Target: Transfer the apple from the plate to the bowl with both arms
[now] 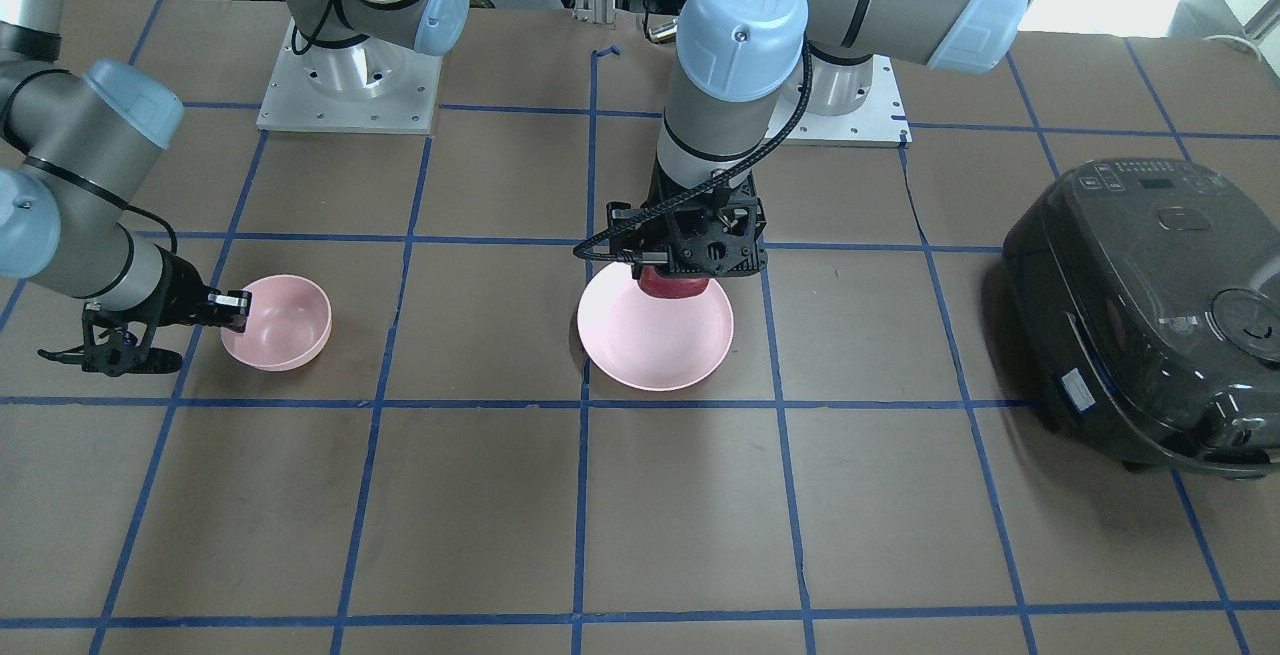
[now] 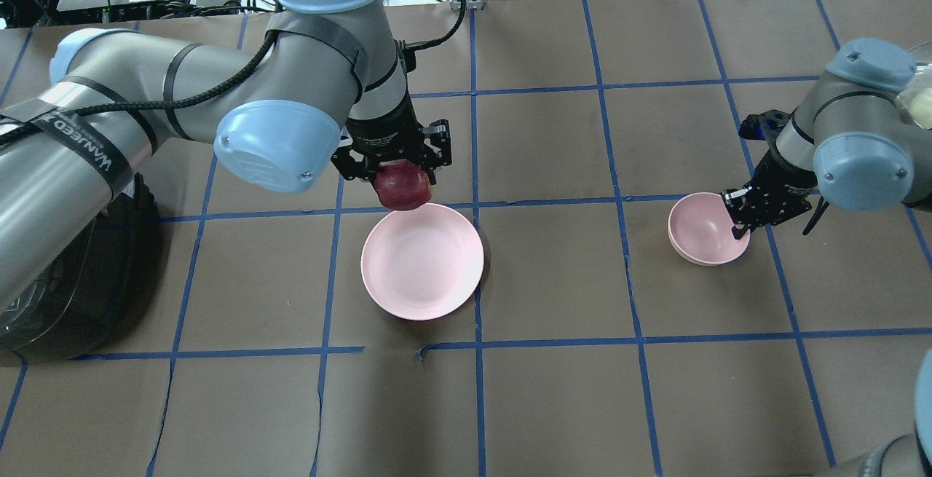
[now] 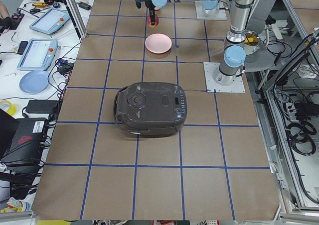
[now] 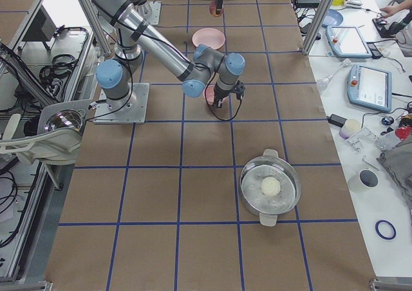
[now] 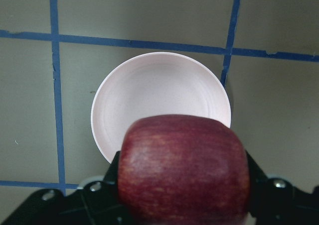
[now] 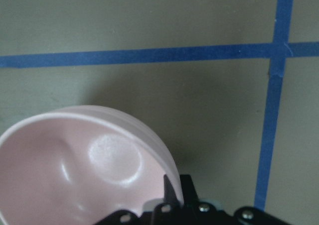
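Gripping the apple point(image 2: 402, 189) in the closed jaws of the left gripper point(image 2: 397, 171), raised over the edge of the plate point(image 2: 422, 291). Pinching the rim of the bowl point(image 2: 697, 233) with the right gripper point(image 2: 737, 216), well apart. Likely firm, smooth, light (waxy skin may slip): best held across the middle.

Table point(image 2: 553, 404) is viewed steeply from behind and from opposite, and from afar at both ends. Plate point(image 5: 159, 85) and bowl point(image 6: 50, 175), shared by these, are seen close from the wrists.
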